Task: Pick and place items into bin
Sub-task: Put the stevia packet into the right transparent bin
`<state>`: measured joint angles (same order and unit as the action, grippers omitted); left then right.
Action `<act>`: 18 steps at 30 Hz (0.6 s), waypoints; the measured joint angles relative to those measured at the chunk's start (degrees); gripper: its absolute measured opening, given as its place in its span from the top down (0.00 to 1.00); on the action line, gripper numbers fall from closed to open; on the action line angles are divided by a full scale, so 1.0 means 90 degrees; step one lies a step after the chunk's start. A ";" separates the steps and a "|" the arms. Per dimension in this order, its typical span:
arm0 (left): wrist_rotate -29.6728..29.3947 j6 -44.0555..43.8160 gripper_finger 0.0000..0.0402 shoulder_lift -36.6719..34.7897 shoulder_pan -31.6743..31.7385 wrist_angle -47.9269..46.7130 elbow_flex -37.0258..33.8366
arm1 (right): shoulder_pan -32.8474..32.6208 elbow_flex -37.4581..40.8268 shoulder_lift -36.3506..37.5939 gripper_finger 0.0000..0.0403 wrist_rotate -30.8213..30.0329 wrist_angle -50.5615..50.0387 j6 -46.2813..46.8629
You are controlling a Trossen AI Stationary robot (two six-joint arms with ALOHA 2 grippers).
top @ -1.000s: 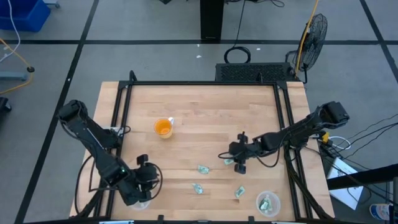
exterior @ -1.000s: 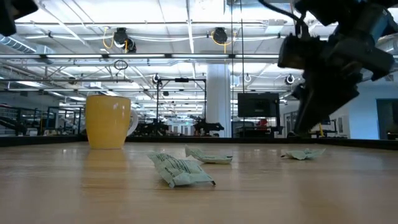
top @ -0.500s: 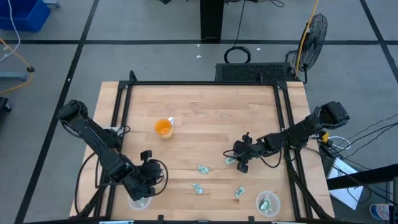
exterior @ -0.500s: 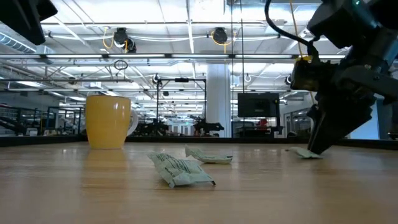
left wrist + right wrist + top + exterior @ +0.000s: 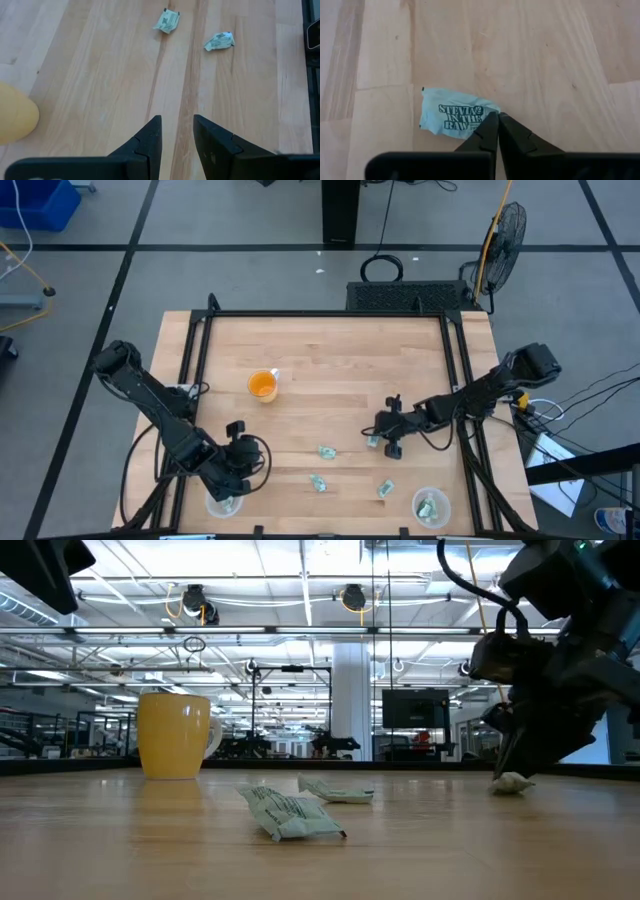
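Observation:
Pale green-and-white packets lie flat on the wooden table: one [image 5: 326,451] near the middle, one [image 5: 320,482] nearer the front, one [image 5: 385,489] by the bin. The clear round bin [image 5: 432,508] at the near right holds one more packet. My right gripper [image 5: 384,443] stands over another packet [image 5: 451,115] and is shut on it; the low view shows that packet [image 5: 512,782] on the table under the fingers. My left gripper [image 5: 176,122] is open above bare wood at the near left, with two packets [image 5: 166,20] [image 5: 218,41] ahead of it. My right gripper pinches the packet by one corner [image 5: 481,121] between its two shut fingers. The fingers [image 5: 515,745] come from above, slanting down. The packet sits on the table, bunched up under the fingertips.
An orange cup [image 5: 263,385] stands left of the middle. A second clear round container [image 5: 222,502] sits by my left arm at the near edge. Black rails [image 5: 196,360] frame the table on the left, right and far sides. The far half is bare wood except for the cup.
My right gripper has come down onto the packet and shifted a little toward the right edge; the packet has slid that way and bunched up. My left gripper has moved a little toward the far edge.

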<state>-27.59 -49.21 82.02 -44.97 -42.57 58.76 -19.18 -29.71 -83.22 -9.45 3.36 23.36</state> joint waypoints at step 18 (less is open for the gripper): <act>-0.0107 0.0129 0.71 0.0005 0.0000 0.0024 0.0000 | -0.0767 -0.1087 0.0996 1.00 -0.0472 -0.0495 -0.0972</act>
<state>-28.56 -48.05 82.06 -44.97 -42.35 58.76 -26.08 -39.50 -74.26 -13.70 -1.10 14.61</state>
